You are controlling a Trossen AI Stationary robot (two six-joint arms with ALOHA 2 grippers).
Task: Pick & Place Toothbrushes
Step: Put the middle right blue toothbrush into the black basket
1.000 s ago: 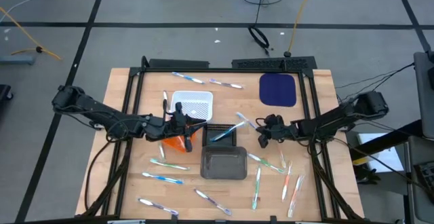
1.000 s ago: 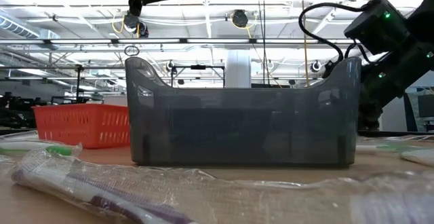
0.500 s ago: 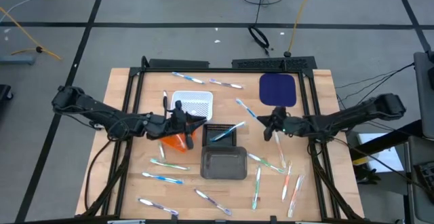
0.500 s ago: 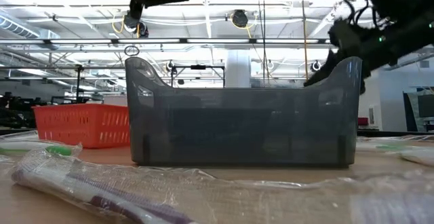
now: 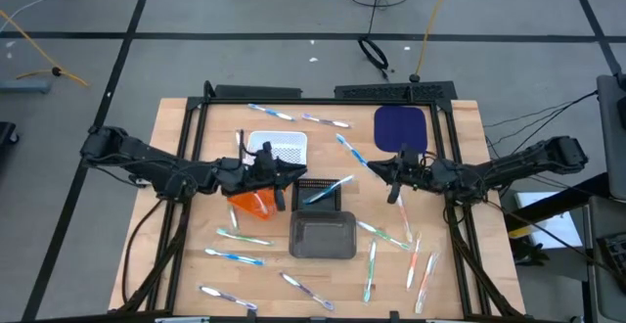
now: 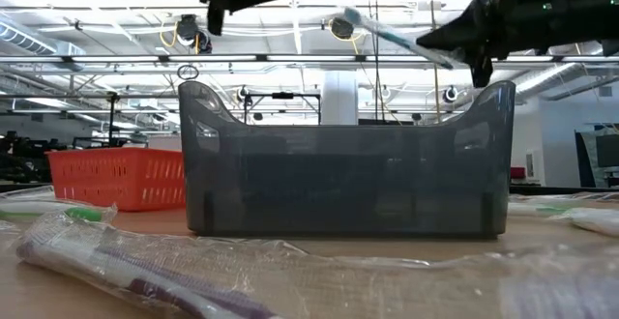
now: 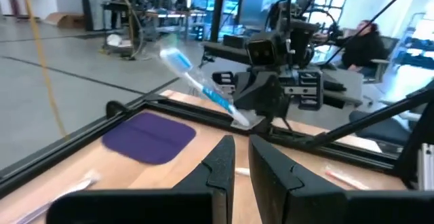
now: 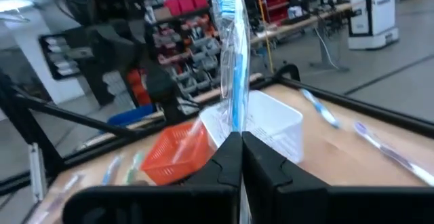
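While the right gripper (image 5: 388,173) hangs above the table betw. the purple mat (image 5: 401,128) and the black basket (image 5: 317,194), its fingers (image 8: 229,157) are clamped on a wrapped blue toothbrush (image 5: 351,154), which sticks out at a slant twd the white basket (image 5: 278,149). Left gripper (image 5: 286,171) hovers over the orange basket (image 5: 253,203), fingers (image 7: 218,166) nearly together, nothing seen betw. them. Grey tray (image 5: 323,235) sits just in front of the black basket. Other toothbrushes (image 5: 235,257) lie scattered on the wooden table (image 5: 186,264).
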